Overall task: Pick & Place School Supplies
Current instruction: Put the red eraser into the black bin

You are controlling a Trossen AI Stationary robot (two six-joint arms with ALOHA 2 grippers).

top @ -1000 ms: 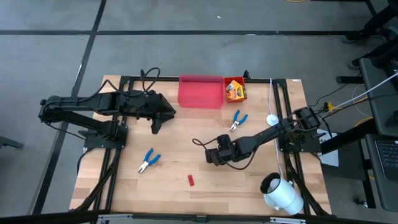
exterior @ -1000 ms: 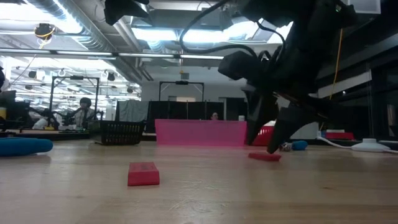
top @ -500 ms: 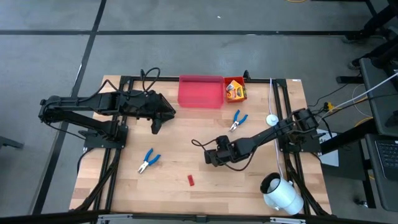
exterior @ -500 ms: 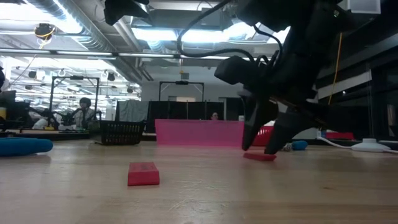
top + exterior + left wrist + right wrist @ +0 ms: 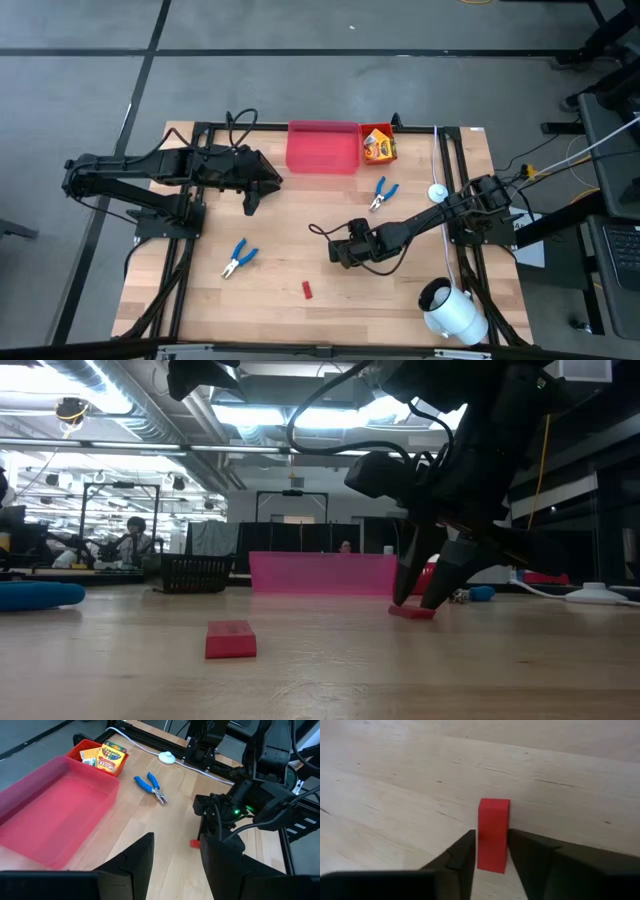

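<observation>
A small red piece (image 5: 493,832) lies flat on the wood near the table's middle, and my right gripper (image 5: 492,865) is closing on it from above. In the high view the right gripper (image 5: 338,256) hides it. A second red piece (image 5: 308,290) lies nearer the front edge. One pair of blue-handled pliers (image 5: 238,258) lies front left, another (image 5: 381,192) behind the right gripper. Crayon boxes (image 5: 378,147) sit in the orange bin. My left gripper (image 5: 252,203) hangs open above the table, near the pink bin. My right gripper is about to pinch the red piece by its two long sides (image 5: 490,855), at the end nearer the wrist, one finger on each side. The fingers (image 5: 437,585) come steeply down from above and lie along the piece. The piece (image 5: 411,612) rests flat on the table.
The pink bin (image 5: 323,147) and the orange bin (image 5: 364,135) stand side by side at the far edge. A white cylinder (image 5: 452,312) lies at the front right corner. A white puck with a cable (image 5: 437,192) sits by the right arm's base. A black mesh bin (image 5: 195,572) stands far left.
My right gripper has sunk slightly toward the table, and its fingers have closed in from wide apart toward the red piece's sides. The piece has slid a little along the wood and still lies flat.
</observation>
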